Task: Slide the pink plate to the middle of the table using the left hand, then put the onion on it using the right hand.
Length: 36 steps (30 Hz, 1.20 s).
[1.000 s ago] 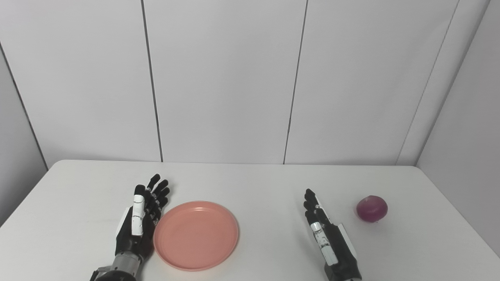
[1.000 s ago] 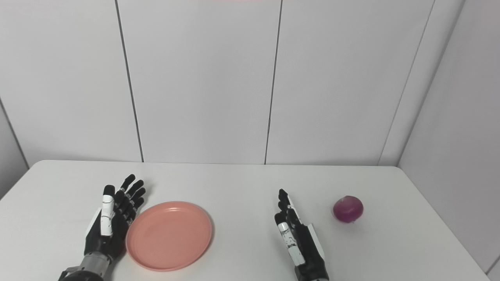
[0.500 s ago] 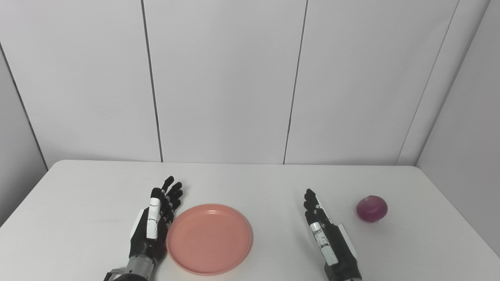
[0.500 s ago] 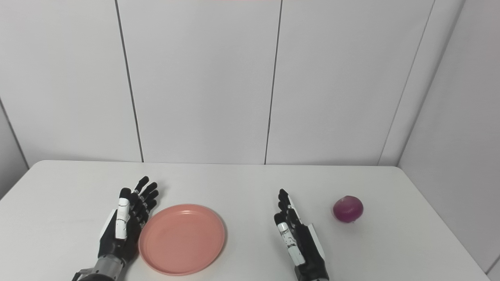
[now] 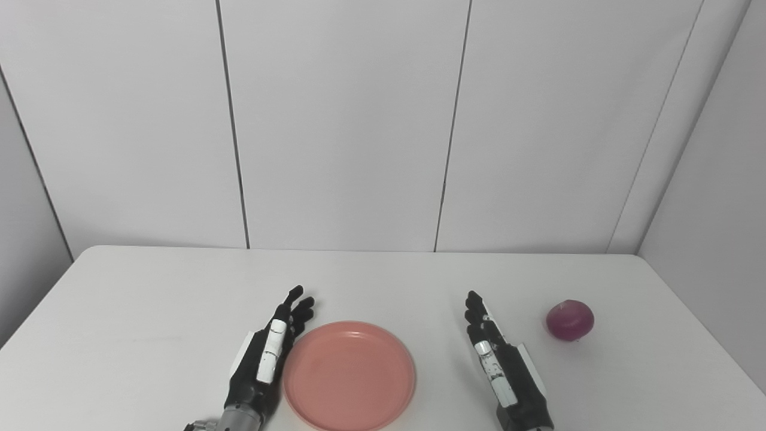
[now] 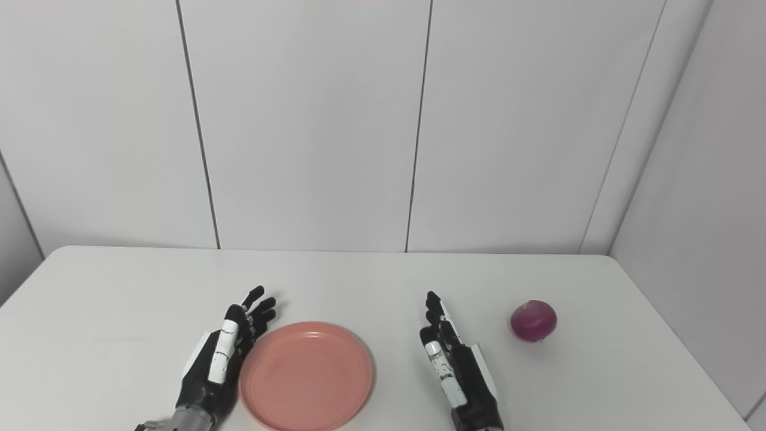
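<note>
Pink plate point(image 5: 349, 375), round and shallow-rimmed, touches the splayed left robot hand point(image 5: 265, 358); right robot hand point(image 5: 502, 370) released.

The pink plate point(image 5: 349, 376) is round and shallow with a raised rim, lying flat and empty near the front edge of the white counter point(image 5: 383, 281), about midway across. The onion point(image 5: 569, 320), a purple-red globe, sits well apart toward the right side.

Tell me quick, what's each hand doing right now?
Left hand: open, fingers straight, edge against the pink plate.
Right hand: open, holding nothing, apart from the onion.
</note>
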Each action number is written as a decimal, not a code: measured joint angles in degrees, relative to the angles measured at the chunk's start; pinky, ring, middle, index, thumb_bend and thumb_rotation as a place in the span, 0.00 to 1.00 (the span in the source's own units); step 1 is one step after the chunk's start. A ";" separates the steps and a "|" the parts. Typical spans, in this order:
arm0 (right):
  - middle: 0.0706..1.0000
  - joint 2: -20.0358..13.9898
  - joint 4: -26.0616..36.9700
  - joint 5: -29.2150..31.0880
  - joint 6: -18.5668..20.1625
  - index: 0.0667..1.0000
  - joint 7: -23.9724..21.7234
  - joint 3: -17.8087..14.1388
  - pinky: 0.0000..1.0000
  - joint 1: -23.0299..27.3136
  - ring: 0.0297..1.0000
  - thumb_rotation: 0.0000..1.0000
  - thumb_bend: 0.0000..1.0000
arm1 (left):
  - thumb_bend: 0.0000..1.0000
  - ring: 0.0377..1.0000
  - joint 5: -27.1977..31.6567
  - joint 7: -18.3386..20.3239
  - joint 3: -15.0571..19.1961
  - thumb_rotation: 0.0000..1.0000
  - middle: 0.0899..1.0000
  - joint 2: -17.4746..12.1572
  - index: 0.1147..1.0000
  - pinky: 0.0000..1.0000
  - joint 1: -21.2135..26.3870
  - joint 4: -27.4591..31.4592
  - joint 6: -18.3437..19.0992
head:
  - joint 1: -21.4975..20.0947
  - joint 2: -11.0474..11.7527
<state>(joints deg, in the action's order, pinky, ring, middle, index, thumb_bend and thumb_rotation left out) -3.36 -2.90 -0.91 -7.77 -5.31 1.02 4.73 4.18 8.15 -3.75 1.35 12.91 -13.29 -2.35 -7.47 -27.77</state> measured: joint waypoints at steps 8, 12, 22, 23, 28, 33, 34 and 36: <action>0.99 -0.01 -0.07 0.50 0.10 0.99 -0.02 -0.03 1.00 0.00 1.00 0.89 0.68 | 0.85 0.93 -1.36 -1.06 -1.02 1.00 0.91 0.28 0.92 1.00 -0.42 0.69 1.12 | 0.00 0.09; 0.99 -0.01 -0.10 0.36 0.11 1.00 0.00 -0.02 1.00 0.00 1.00 0.90 0.67 | 0.83 0.92 -1.77 -1.47 -1.31 1.00 0.91 0.85 0.92 0.99 -0.54 0.86 1.38 | 0.00 0.00; 0.99 0.00 0.00 -0.02 0.11 0.99 0.02 0.03 1.00 0.00 1.00 0.90 0.67 | 0.83 0.93 -1.80 -1.46 -1.78 1.00 0.92 1.60 0.92 1.00 -1.11 1.56 1.49 | -0.09 -0.09; 0.99 0.00 0.02 -0.03 0.12 0.99 0.02 0.03 1.00 0.00 1.00 0.90 0.67 | 0.84 0.93 -1.80 -1.44 -1.77 1.00 0.92 1.58 0.93 1.00 -1.11 1.56 1.49 | -0.18 -0.17; 0.99 0.02 0.07 0.00 0.14 0.99 0.02 0.03 1.00 0.00 1.00 0.89 0.67 | 0.85 0.94 -1.65 -1.31 -1.55 1.00 0.92 1.45 0.93 1.00 -1.11 1.55 1.49 | -0.18 -0.18; 0.99 0.06 0.16 -0.13 0.31 0.99 0.04 0.03 1.00 0.00 1.00 0.89 0.68 | 0.86 0.95 -0.77 -0.54 -0.90 1.00 0.93 1.07 0.94 0.99 -1.11 1.57 1.48 | -0.70 -1.14; 0.99 0.08 0.25 -0.13 0.54 0.99 0.06 0.04 1.00 -0.02 1.00 0.89 0.68 | 0.85 0.95 -0.69 -0.36 -0.75 1.00 0.94 0.87 0.94 0.99 -1.11 1.58 1.48 | -0.70 -1.14; 0.99 0.28 0.45 -0.12 1.06 0.99 0.09 0.07 1.00 -0.10 1.00 0.89 0.68 | 0.84 0.96 0.40 0.02 -0.47 1.00 0.94 0.40 0.94 0.99 -1.10 1.58 1.43 | -0.97 -1.32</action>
<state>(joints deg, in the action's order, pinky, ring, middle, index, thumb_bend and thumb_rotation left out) -3.08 -2.45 -1.03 -6.71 -5.22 1.08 4.63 4.58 8.17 -4.22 1.75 11.80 -11.70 -0.91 -8.43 -29.09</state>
